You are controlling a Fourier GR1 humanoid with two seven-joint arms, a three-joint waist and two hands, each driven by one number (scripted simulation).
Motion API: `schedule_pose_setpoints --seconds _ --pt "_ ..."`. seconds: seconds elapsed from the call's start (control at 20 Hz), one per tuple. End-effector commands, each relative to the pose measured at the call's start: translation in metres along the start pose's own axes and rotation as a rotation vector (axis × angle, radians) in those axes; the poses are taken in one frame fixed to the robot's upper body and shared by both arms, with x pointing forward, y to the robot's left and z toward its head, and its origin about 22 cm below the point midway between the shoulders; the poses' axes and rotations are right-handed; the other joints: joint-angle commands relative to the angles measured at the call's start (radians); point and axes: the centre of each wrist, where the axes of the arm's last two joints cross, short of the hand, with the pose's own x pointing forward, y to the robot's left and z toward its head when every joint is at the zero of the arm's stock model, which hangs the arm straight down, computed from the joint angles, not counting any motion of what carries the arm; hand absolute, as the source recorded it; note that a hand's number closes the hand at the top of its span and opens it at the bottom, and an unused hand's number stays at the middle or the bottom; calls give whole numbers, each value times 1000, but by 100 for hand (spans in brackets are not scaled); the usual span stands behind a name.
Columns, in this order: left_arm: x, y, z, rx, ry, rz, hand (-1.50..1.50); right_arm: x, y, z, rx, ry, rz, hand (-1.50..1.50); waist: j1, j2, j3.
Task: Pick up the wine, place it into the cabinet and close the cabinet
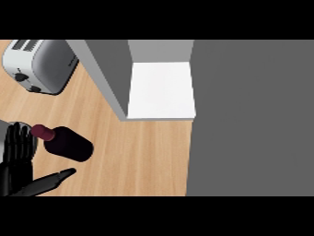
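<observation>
The wine [68, 142] is a dark bottle with a maroon neck, standing on the wooden counter at the lower left. My left hand [16, 162] is just left of it, fingers straight and pointing up, thumb stretched toward the right below the bottle, not holding it. The cabinet [160, 90] stands open in the middle, showing a white shelf inside; its grey door [258, 120] fills the right side of the view. My right hand does not show.
A silver toaster [39, 66] sits at the upper left of the wooden counter [146, 156]. A grey object shows at the left edge behind the left hand.
</observation>
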Motion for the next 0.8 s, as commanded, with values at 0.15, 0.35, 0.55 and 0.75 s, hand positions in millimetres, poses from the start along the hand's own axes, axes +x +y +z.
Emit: schedule_pose_setpoints --seconds 0.15,0.35,0.55,0.75 --pt "-42 -6 7 -73 41 66 -150 43 10 19 30 -75 -33 -150 -3 -1 0" --pt "-66 12 13 -78 80 142 -150 39 6 13 30 -71 -44 -150 0 1 0" --pt "-79 -4 -8 -96 84 165 -150 41 3 9 28 -59 -37 -150 -1 2 -1" --pt "-96 10 7 -73 74 169 -150 35 10 10 19 -92 -50 -150 -2 1 -1"
